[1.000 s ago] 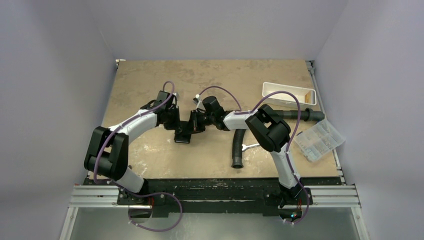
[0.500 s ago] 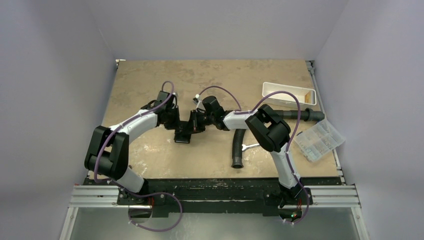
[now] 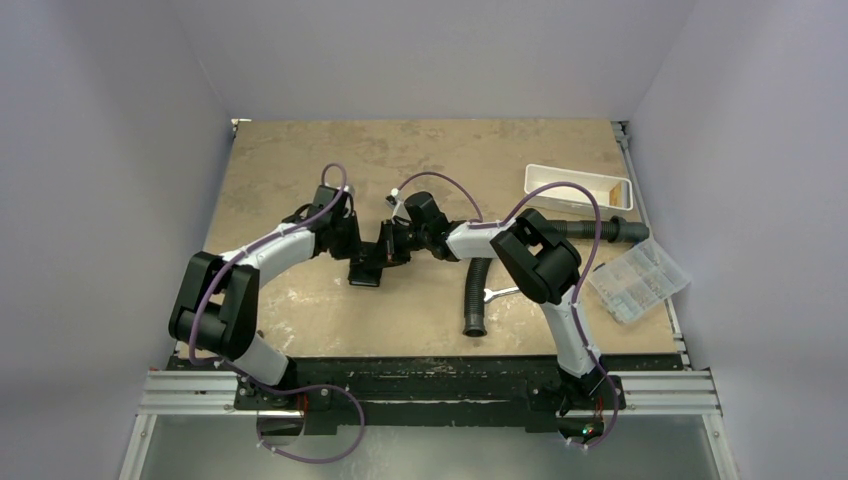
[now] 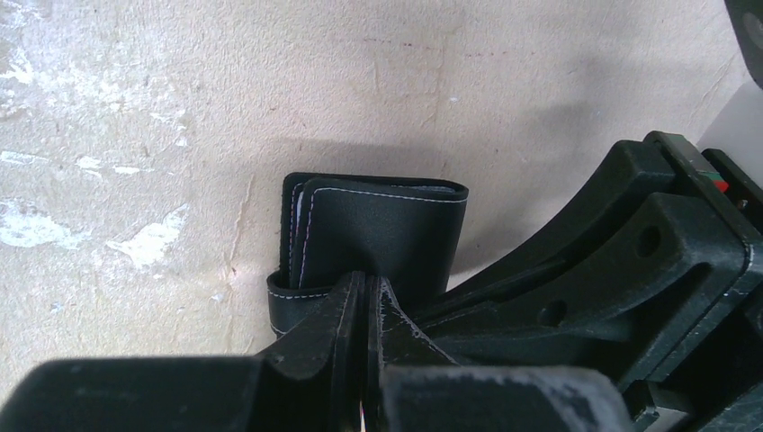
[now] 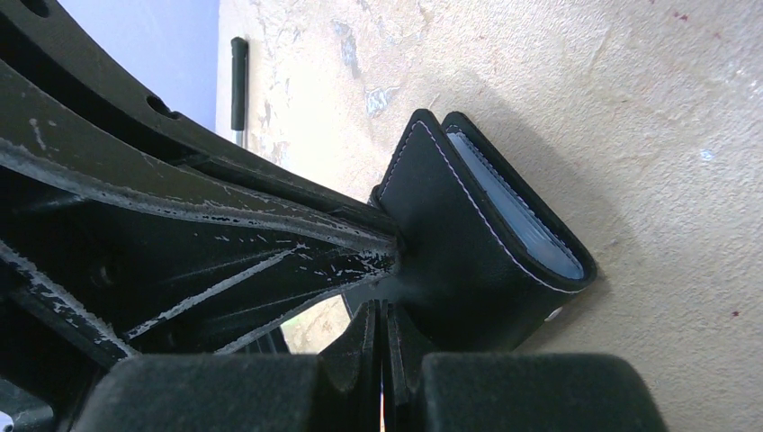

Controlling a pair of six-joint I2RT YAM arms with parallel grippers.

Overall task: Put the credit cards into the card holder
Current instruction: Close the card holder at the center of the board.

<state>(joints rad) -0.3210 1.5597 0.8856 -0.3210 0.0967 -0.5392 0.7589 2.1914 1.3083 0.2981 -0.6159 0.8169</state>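
Both pinched almost shut, the left gripper and the right gripper each clamp a flap of the black card holder, which rests mid-table between them with greyish credit cards tucked inside.

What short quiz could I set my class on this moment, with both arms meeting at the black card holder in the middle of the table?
1. True or false: the left gripper is wide open.
2. Which does the right gripper pinch? A) a sponge B) the card holder C) a bottle
3. Fill in: seen from the top view, the clear compartment box lies near the ____ edge of the table.

Key: 1 false, its fingers are pressed shut on the holder; 2 B; 3 right.
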